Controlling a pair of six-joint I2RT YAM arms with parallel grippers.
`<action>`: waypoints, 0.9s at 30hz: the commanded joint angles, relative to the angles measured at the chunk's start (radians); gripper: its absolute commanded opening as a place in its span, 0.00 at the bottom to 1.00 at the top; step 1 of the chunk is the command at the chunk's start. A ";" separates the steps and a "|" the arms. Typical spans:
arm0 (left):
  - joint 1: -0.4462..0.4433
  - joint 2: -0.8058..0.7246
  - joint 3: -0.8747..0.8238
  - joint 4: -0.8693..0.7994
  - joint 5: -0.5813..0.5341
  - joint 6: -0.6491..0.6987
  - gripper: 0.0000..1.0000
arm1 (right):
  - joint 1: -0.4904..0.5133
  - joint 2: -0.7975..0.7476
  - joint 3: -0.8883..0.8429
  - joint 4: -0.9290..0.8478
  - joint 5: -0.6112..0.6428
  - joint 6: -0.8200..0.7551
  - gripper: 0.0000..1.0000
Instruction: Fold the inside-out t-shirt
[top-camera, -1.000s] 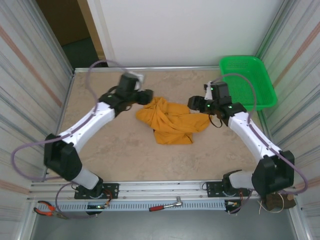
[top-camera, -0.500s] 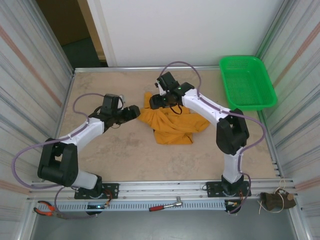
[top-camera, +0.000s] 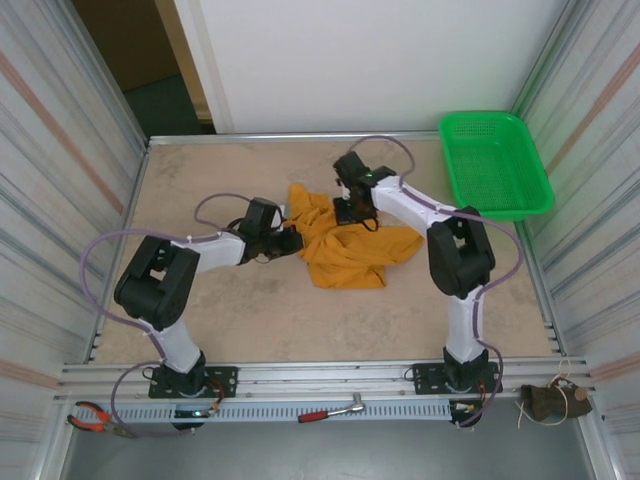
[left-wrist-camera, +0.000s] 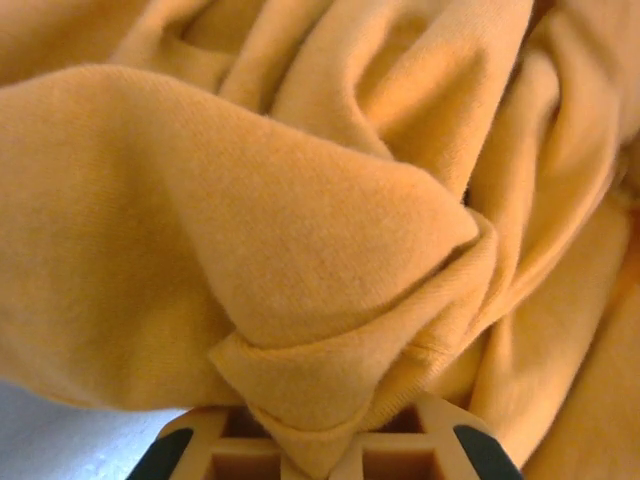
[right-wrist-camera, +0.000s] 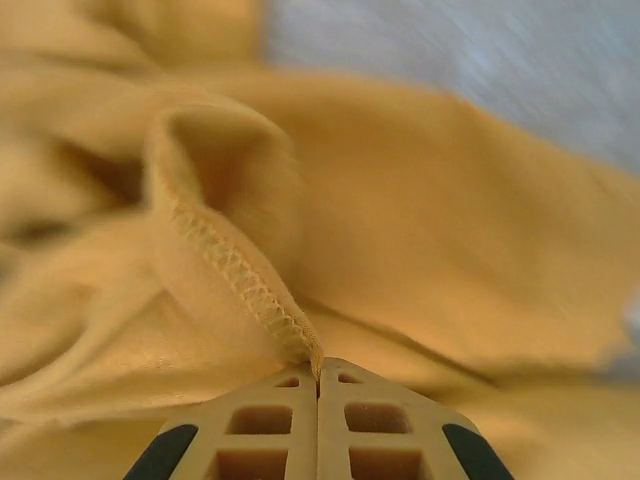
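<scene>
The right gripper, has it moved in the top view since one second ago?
Yes. The right gripper has moved left, farther from the green plastic basket, and is now shut on the orange-yellow cotton t-shirt.

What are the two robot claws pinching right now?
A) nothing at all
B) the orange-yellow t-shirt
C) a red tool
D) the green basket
B: the left gripper is shut on a fold of the t-shirt and the right gripper is shut on its stitched hem, while the green basket sits apart at the far right corner.
</scene>
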 joint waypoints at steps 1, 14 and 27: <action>0.016 -0.110 -0.011 -0.045 -0.075 0.033 0.00 | -0.070 -0.152 -0.175 0.030 0.052 0.055 0.00; -0.002 -0.330 -0.141 -0.128 -0.180 0.096 0.00 | -0.099 -0.393 -0.376 0.077 0.070 0.119 0.50; -0.013 -0.372 -0.127 -0.171 -0.190 0.122 0.00 | 0.132 -0.131 -0.040 0.126 0.041 -0.111 0.58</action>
